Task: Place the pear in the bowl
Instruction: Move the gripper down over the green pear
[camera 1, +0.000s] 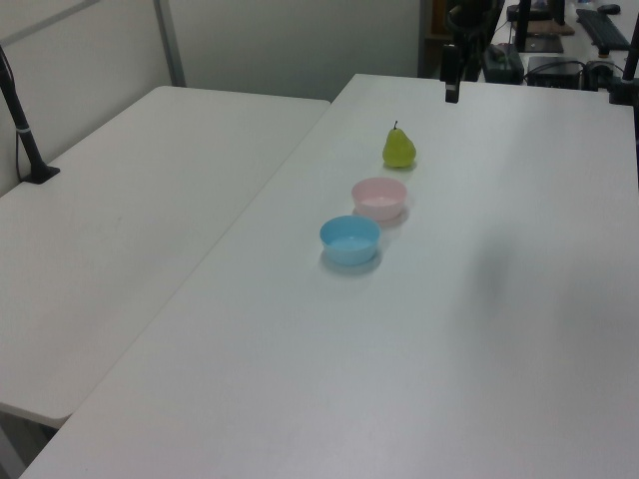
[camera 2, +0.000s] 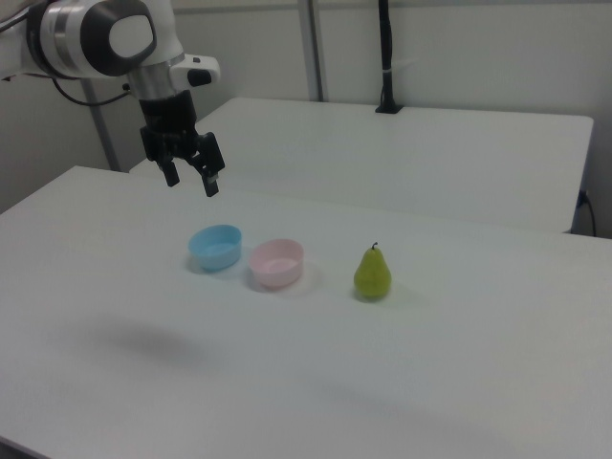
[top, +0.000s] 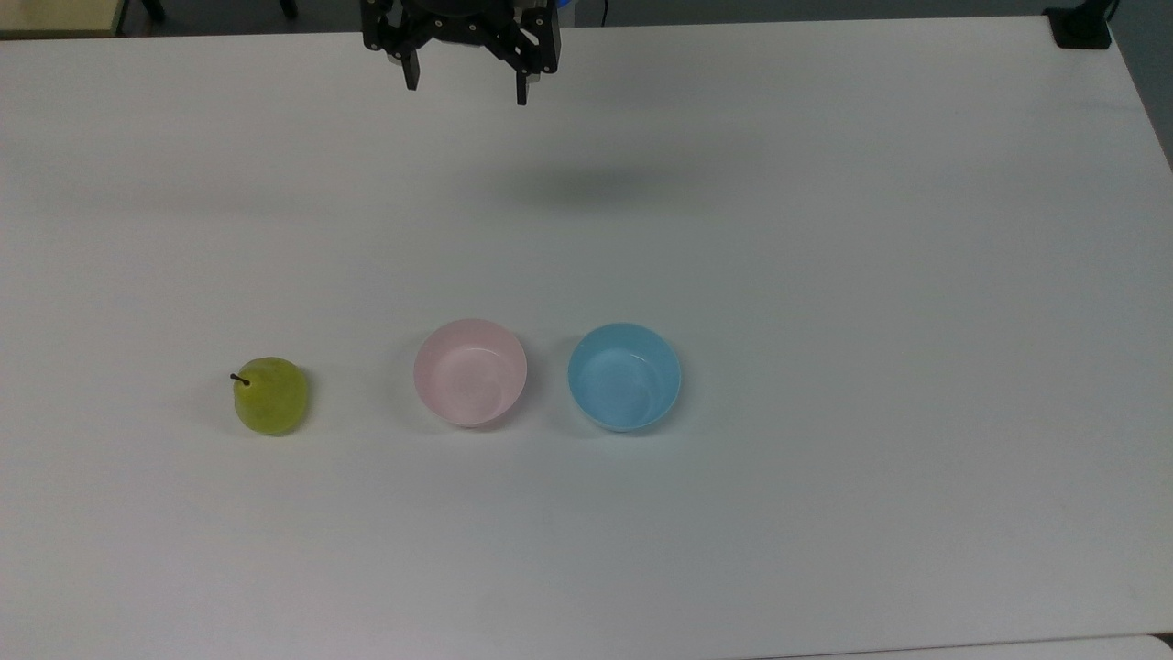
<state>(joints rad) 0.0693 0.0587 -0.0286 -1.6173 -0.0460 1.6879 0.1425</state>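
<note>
Our claw (top: 465, 84) hangs open and empty at the top view's top edge. We could drop the pear (top: 270, 396) into the blue bowl (top: 624, 377), because it sits right beside the pink bowl (top: 470, 371).

A wide, flat white rectangular table (top: 825, 229) carries three items set in a single row. In the top view, from left to right: a small roundish yellow-green pear (top: 271, 396) with a short dark stem, standing upright; a small round pale pink plastic bowl (top: 470, 372); a light blue plastic bowl (top: 624, 377) of the same size. The bowls stand just beside each other, apart, both upright. The pear stands near the pink bowl, not touching.
</note>
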